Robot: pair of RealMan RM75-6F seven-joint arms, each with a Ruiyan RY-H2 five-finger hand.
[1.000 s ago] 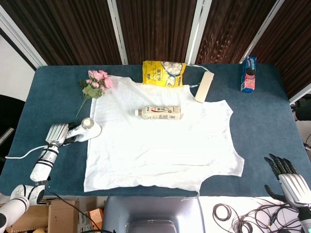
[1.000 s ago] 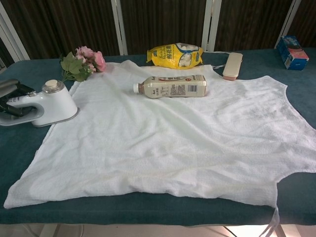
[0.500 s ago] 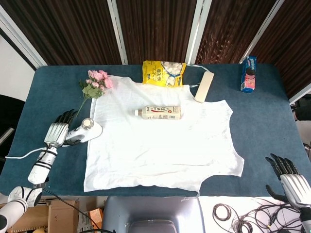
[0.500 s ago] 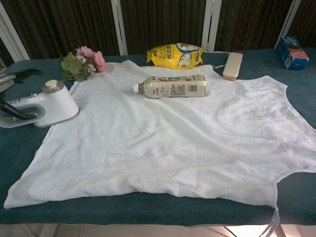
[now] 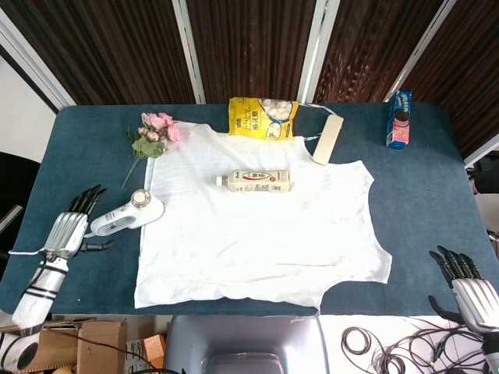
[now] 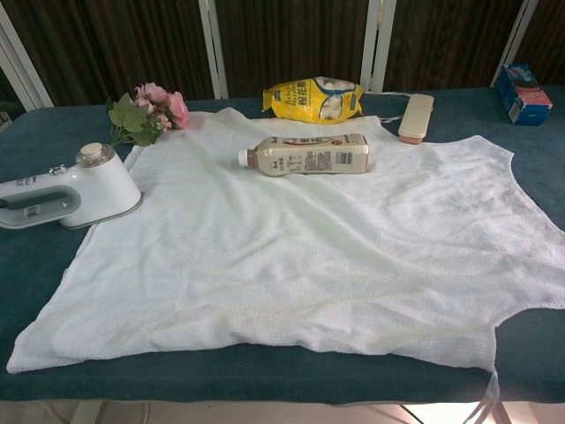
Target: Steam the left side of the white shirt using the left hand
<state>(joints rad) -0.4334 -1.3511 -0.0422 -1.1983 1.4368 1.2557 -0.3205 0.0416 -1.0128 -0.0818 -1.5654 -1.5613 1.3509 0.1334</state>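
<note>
Shirt, white, is spread flat over the middle of the blue table in the head view, with its hem toward the left edge of the frame and light wrinkles across the cloth. In the chest view the shirt fills most of the frame.

Steamer, white, is seen lying on the table at the shirt's left edge in the head view, its round head touching or just overlapping the cloth; which of the two cannot be told. In the chest view the steamer is placed at centre left, its base at the cloth's edge.

Left hand is located at lower left of the head view, just left of the steamer's handle and apart from it, fingers spread wide, nothing held. It is not seen in the chest view.

Right hand is located at the lower right corner of the head view, over the table's corner, fingers apart, nothing held.

Noted on the shirt: a bottle lying on its side, upper centre. Noted on the table: flowers at upper left, a yellow bag at top centre, a beige case beside it, a blue box at upper right.
</note>
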